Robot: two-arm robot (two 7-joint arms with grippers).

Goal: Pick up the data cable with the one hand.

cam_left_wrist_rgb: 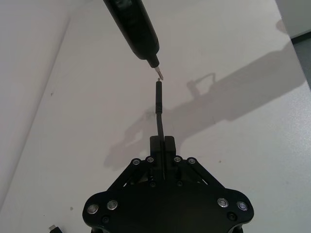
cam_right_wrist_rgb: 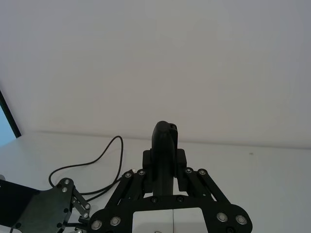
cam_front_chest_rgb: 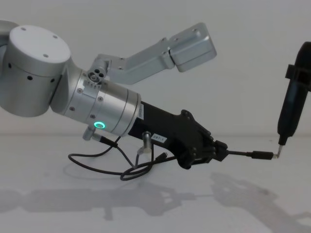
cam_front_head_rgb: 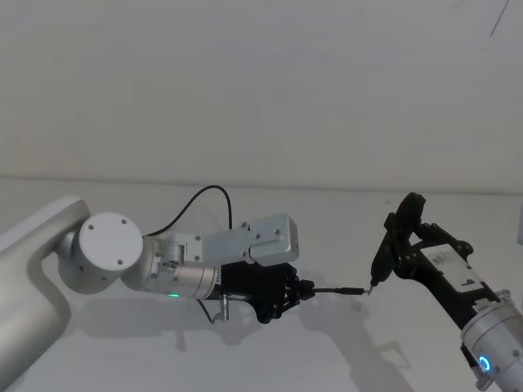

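Left gripper [cam_front_head_rgb: 304, 287] pinched, right gripper [cam_front_head_rgb: 404, 237] clenched

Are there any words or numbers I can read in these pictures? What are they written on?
No text here can be read.
White label on the left gripper, which holds the data cable: too small to read.
Dark marks on the white plate of the right gripper, which holds the dark tool: too blurred to read.
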